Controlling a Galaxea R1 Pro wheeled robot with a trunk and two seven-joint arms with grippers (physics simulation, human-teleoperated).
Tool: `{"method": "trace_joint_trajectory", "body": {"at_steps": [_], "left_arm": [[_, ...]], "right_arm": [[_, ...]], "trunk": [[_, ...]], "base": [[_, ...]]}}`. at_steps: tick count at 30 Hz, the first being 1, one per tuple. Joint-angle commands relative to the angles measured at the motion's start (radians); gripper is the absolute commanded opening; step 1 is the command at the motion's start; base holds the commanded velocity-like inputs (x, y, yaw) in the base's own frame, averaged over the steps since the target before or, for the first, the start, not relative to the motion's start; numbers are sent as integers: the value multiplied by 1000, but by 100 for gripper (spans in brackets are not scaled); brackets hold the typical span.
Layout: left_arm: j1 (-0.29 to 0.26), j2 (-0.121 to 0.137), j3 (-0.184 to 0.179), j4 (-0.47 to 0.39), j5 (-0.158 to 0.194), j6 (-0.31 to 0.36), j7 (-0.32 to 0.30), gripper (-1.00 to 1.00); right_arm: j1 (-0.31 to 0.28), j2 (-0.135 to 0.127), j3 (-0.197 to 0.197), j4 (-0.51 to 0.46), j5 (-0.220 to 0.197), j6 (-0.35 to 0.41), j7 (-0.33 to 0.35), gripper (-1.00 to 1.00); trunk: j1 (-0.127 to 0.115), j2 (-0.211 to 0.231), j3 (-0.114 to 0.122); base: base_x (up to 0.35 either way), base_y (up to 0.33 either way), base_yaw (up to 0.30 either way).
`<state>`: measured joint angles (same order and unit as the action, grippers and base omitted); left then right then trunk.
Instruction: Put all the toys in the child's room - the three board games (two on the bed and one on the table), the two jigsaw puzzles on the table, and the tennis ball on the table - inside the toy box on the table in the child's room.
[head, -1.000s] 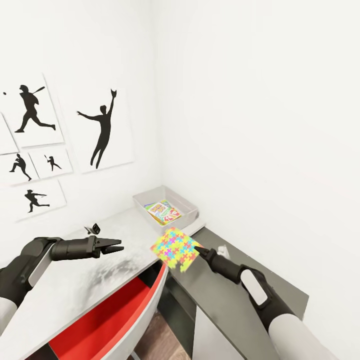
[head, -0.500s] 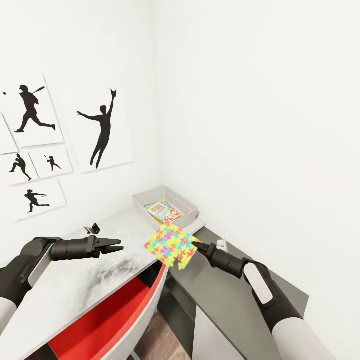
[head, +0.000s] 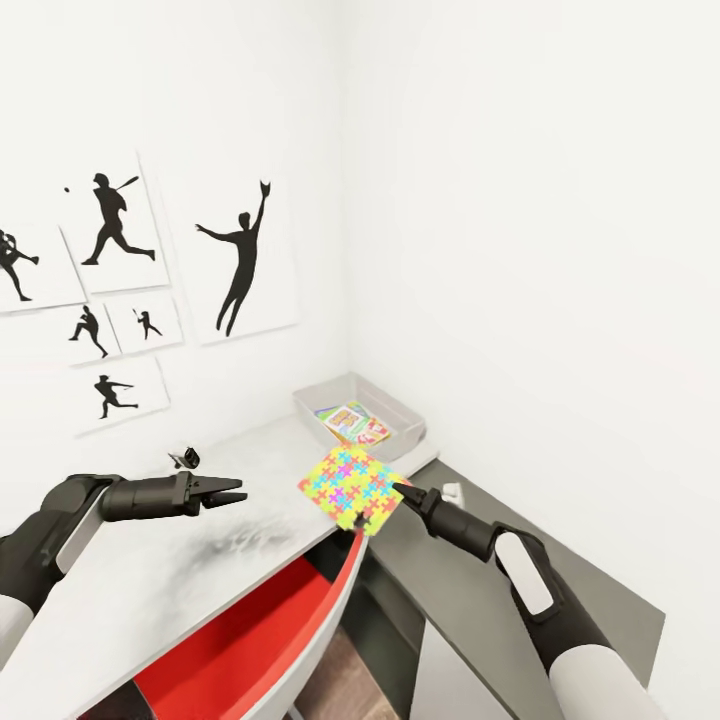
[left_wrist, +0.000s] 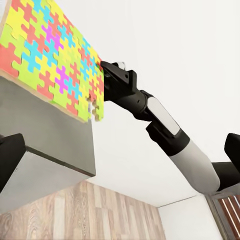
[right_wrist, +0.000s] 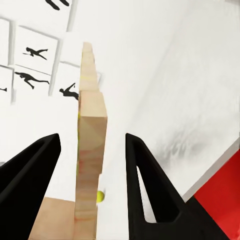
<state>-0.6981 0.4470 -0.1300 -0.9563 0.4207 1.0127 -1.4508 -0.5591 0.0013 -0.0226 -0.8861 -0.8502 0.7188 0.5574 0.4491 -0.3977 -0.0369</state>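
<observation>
The right gripper (head: 402, 492) pinches a thin multicoloured jigsaw-pattern square (head: 350, 488) above the pale mottled desk's (head: 150, 580) front edge, near the light grey toy box (head: 405, 410) in the desk's far corner; the left gripper (head: 232, 491) hangs open.

Left claw (head: 232, 492) hangs with fingers parted (arm outstretched), while right claw (head: 398, 490) grips forward.

Small dark object (head: 185, 459) beside the left gripper is part of that arm's wrist; game-box print (head: 356, 423) illegible.
</observation>
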Motion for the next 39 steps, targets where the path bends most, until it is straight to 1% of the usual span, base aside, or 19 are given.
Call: {"method": "trace_joint_trajectory", "body": {"at_steps": [1, 14, 21, 29, 39], "left_arm": [[-1, 1, -3, 1, 3, 11, -3, 100], [-1, 0, -3, 1, 3, 10, -2, 100], [-1, 1, -3, 1, 3, 10, -1, 100], [-1, -1, -3, 1, 3, 10, 0, 100], [-1, -1, -3, 1, 3, 9, 0, 100]], "right_arm": [[-1, 0, -2, 0, -3, 6, 1, -100], [1, -1, -4, 1, -1, 2, 1, -100], [1, -1, -4, 1, -1, 1, 1, -100], [1, -1, -5, 1, -1, 1, 3, -100], [1, -1, -5, 1, -1, 1, 5, -100]], "trunk": [[1, -2, -2], [1, -2, -2], [1, -2, -2], [1, -2, -2], [1, -2, -2]], "base": [[106, 120, 112], [23, 24, 14], [130, 112, 10], [165, 135, 87], [86, -4, 8]]}}
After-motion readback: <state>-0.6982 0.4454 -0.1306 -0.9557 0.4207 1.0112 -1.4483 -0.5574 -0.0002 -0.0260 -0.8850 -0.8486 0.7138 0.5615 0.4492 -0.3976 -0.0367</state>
